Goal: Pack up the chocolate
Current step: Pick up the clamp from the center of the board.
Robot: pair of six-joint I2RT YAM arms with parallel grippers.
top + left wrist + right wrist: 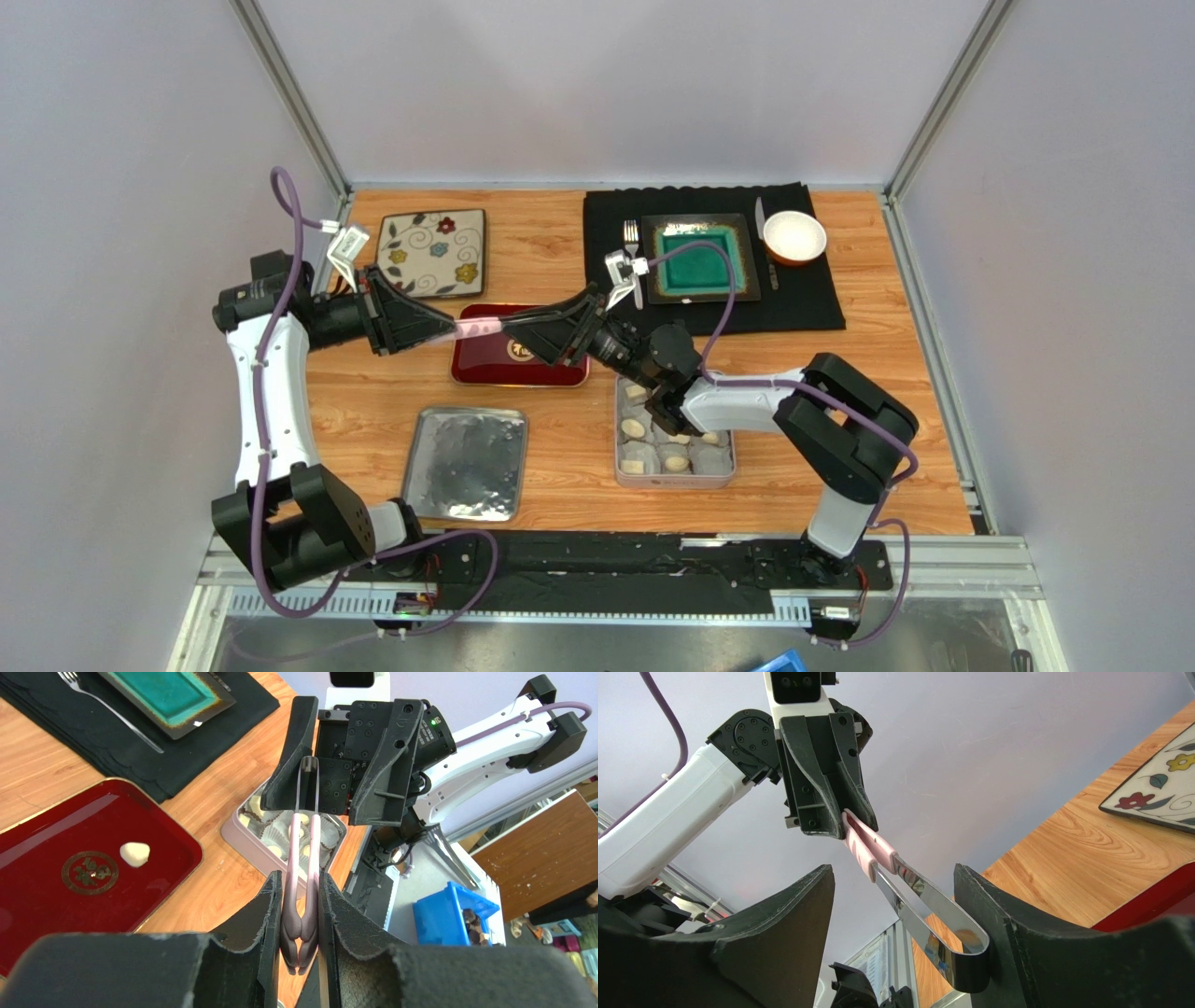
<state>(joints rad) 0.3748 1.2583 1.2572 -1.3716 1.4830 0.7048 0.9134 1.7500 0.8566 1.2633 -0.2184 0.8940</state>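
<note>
Wooden tabletop: one chocolate is lying on the red tray, others in the metal tin. Empty tongs are being clamped together by the left gripper and offered between the right gripper's parted jaws, seemingly for handover.

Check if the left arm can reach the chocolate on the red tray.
Probably not yet: the chocolate lies uncovered, but the left pincer is shut on the tongs, whose other end sits inside the open right pincer.

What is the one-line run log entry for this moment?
left pincer: shut on tongs | right pincer: open around tongs' metal end | red tray: one chocolate | tin: other chocolates
</note>
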